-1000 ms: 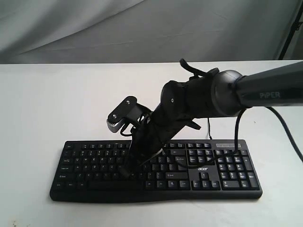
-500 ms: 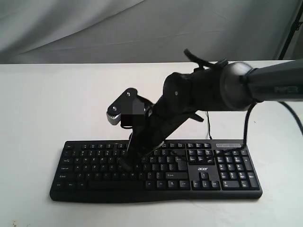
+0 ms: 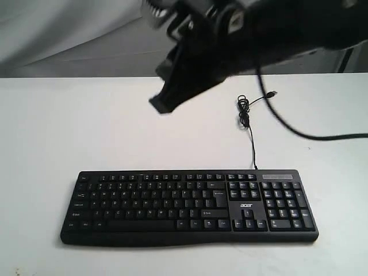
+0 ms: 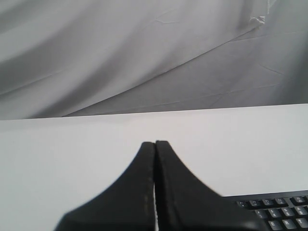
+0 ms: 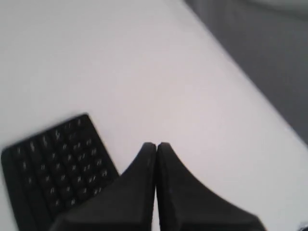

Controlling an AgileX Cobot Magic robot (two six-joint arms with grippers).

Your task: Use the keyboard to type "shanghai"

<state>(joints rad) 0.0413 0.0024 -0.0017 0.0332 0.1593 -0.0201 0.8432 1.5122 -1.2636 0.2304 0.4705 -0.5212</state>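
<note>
Left gripper: fingers pressed together, empty, over the bare table, with a corner of the keyboard just beside it. We note the keyboard lies flat near the table's front edge.

Right gripper: clenched on nothing, high above the letter keys, touching none.

Cable trails back, plug lying loose.

Letters entered: we cannot tell. No key is pressed now.

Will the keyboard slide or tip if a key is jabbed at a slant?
Tipping seems unlikely: the keyboard is wide, low and flat on the table. It looks like light plastic on a smooth surface, so a slanted push might skid it. Its thin cable lies slack and coiled, so offers little restraint.
</note>
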